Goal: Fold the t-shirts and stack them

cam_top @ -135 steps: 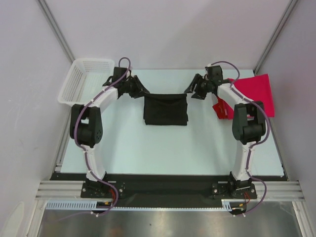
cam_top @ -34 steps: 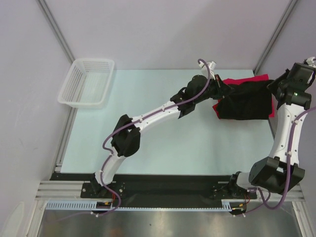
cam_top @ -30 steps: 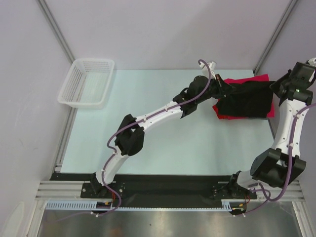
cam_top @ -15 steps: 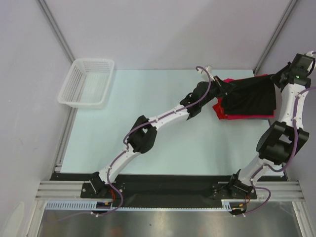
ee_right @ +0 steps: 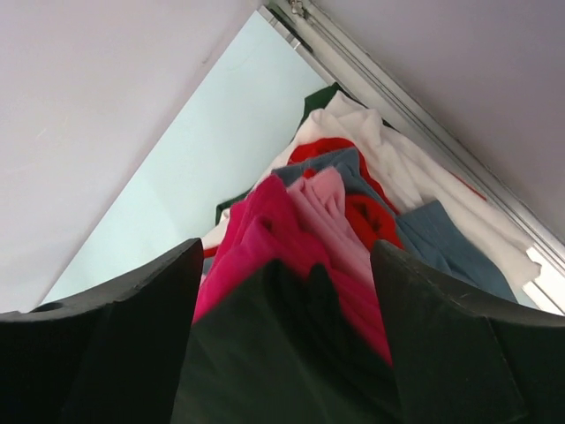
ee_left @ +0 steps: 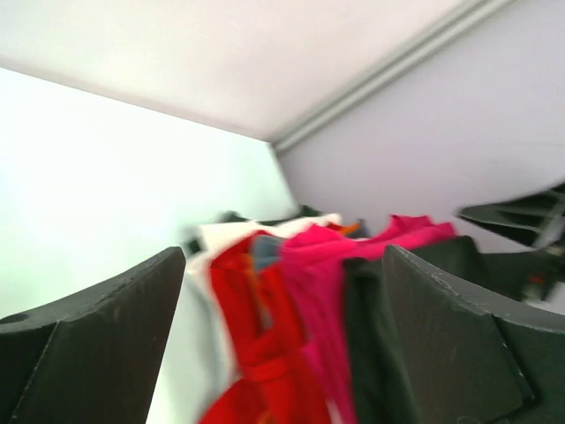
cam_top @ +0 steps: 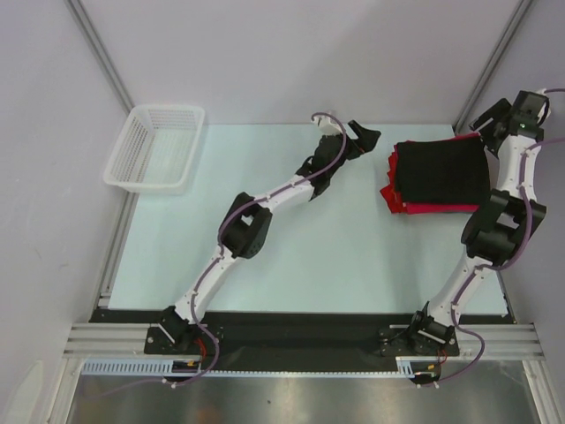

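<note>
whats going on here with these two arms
Two robot arms are stacking folded shirts. The folded black cloth t-shirt lies on top of the bright red cloth t-shirts at the far right. The left gripper and right gripper both hover open beside the stack, holding nothing. The white plastic mesh basket sits far left.

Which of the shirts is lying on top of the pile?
The black t-shirt, folded flat. The red t-shirts show only as edges peeking out beneath it.
</note>
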`<state>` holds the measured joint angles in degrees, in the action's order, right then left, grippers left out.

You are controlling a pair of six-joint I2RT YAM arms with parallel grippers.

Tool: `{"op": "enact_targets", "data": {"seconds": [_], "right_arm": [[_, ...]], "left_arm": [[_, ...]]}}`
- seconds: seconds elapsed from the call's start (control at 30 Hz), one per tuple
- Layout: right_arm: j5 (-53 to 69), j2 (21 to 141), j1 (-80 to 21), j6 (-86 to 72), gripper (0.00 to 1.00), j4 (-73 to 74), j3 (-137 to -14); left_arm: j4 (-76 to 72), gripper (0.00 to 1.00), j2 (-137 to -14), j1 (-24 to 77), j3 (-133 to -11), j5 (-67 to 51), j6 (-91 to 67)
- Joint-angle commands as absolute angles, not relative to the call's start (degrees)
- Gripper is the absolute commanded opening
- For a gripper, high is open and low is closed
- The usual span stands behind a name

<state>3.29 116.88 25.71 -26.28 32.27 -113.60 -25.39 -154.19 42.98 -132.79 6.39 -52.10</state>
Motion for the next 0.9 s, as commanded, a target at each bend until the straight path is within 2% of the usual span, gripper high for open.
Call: {"op": "enact_targets", "data": {"seconds": [0.0, 0.23, 0.43, 0.57, 0.7, 0.87], "right_arm": [[0.00, 108.03, 25.93, -25.93, 0.81, 31.03, -112.69], [-0.62, 91.16, 25.49, -25.66, 0.80, 27.52, -95.99], [13.16, 77.29, 24.62, -27.77, 0.78, 22.34, -81.60], [14.07, 71.65, 15.16, -25.93, 0.78, 21.70, -77.18], [8.54, 67.94, 3.27, -23.12, 0.78, 21.97, -74.10], [1.68, 63.55, -9.21, -20.05, 0.78, 18.82, -67.95]], "left_arm": [[-27.43, 1.00, -139.15, 42.98, -124.93, 5.02, -44.40], [-13.91, 1.00, -120.08, 42.89, -108.13, 2.90, -37.98], [-12.83, 1.00, -99.19, 42.80, -85.13, 7.38, -32.52], [-10.73, 1.00, -86.68, 42.36, -73.76, 9.57, -31.55], [-9.84, 1.00, -74.38, 42.28, -59.81, 13.62, -33.56], [-7.40, 1.00, -63.12, 42.28, -49.32, 15.11, -34.28]]}}
